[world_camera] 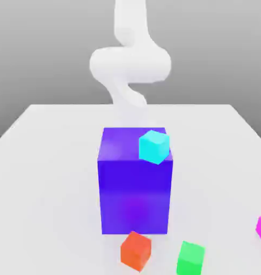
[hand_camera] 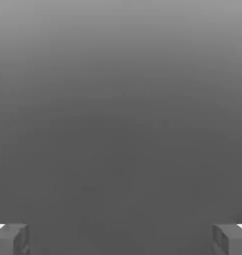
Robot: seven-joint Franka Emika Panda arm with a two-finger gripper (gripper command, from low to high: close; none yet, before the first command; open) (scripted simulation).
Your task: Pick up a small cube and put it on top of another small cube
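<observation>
Cyan cube (world_camera: 153, 146) atop blue block (world_camera: 135, 182), apart from wide-spread, empty gripper (hand_camera: 121, 239)

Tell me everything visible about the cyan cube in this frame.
The cyan cube is small, uniformly coloured, matte and plain, with no markings. It rests on the top face of the large blue-purple block, near that block's front corner on the exterior view's right, partly overhanging or flush with the edge as seen from here. It sits flat but is rotated relative to the block, one vertical edge turned toward the camera. Nothing else touches it; the white arm stands behind, apart from it.
</observation>
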